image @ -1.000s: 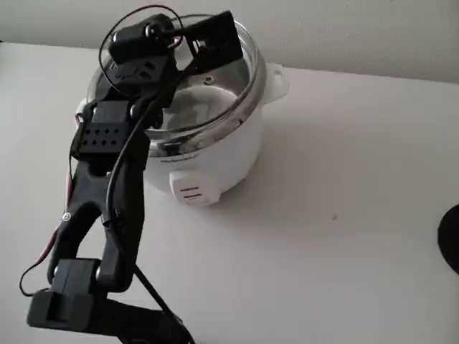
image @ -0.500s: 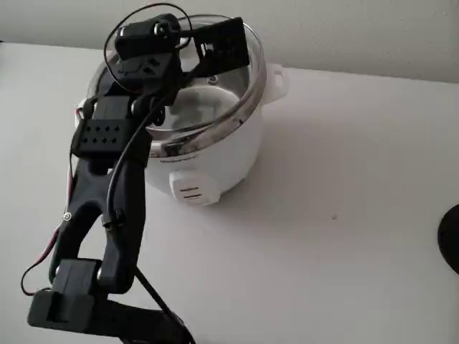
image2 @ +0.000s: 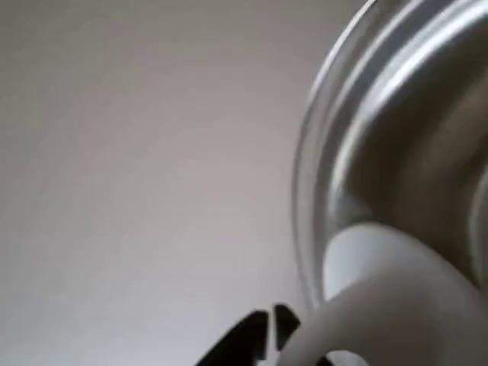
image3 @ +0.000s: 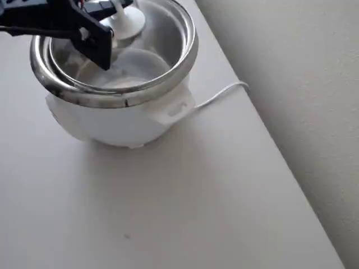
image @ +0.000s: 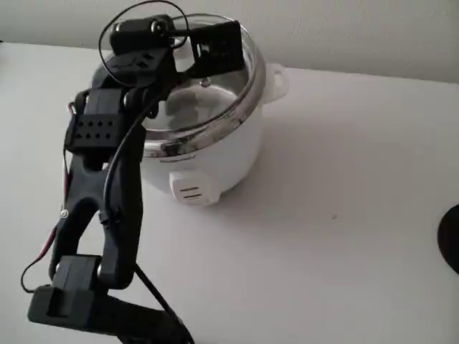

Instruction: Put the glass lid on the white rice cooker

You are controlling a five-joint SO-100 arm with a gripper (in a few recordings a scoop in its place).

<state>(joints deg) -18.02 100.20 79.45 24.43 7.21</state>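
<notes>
You have the glass lid [image: 215, 107] lying on top of the white rice cooker [image: 215, 154] in the upper left of the fixed view, its metal rim lining up with the pot's steel edge. Your gripper [image3: 104, 25] hangs over the pot at the top left of the overhead view, right by the lid's white knob [image3: 128, 19]. You cannot tell from these views whether its closed fingers clamp the knob.

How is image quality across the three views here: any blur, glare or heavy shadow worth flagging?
Wrist view: strongly out of focus, the glass lid and its white knob are soft blobs. Fixed view: sharp enough, flat light, bright reflections on the white rice cooker rim. Overhead view: slight softness, faint shadow below the cooker; the tool reads as a dark silhouette.
</notes>
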